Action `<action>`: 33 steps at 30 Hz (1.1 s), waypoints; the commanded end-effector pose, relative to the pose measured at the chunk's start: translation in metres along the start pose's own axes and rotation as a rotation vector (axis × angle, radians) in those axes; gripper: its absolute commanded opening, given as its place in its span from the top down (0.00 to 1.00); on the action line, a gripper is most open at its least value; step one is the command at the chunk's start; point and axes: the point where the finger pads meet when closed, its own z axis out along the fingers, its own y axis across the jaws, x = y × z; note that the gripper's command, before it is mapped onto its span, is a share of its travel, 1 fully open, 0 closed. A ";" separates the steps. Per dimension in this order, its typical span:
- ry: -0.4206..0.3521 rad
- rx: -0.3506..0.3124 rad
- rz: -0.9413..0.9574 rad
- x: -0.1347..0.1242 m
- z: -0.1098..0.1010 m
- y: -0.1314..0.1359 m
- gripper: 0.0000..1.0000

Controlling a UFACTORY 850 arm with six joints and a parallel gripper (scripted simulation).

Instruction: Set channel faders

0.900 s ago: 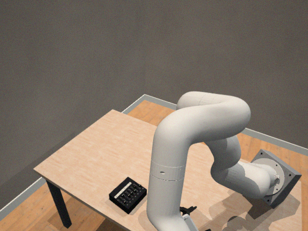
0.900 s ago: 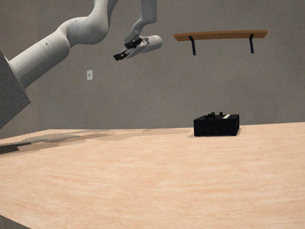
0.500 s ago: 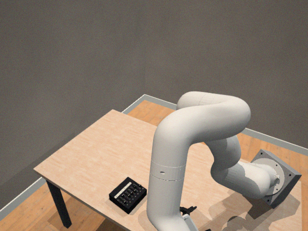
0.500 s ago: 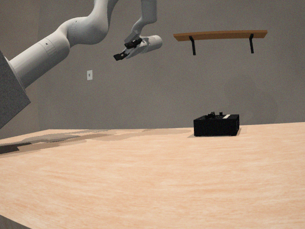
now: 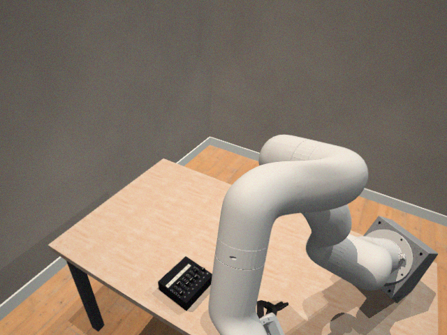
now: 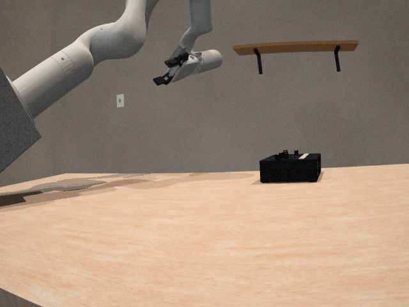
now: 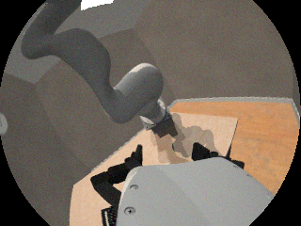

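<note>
Hand (image 6: 169, 71) open, high over table (image 6: 198, 231), well apart from lighting desk (image 6: 289, 167)

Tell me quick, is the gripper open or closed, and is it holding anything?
Gripper: open, fingers spread wide, holding nothing, up in the air away from the lighting desk.
</note>
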 end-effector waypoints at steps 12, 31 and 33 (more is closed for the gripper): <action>0.284 -0.306 0.703 -0.073 -0.004 0.040 0.00; 0.651 -0.640 1.527 -0.204 -0.019 0.005 0.00; 0.695 -0.676 1.612 -0.204 -0.019 0.005 0.00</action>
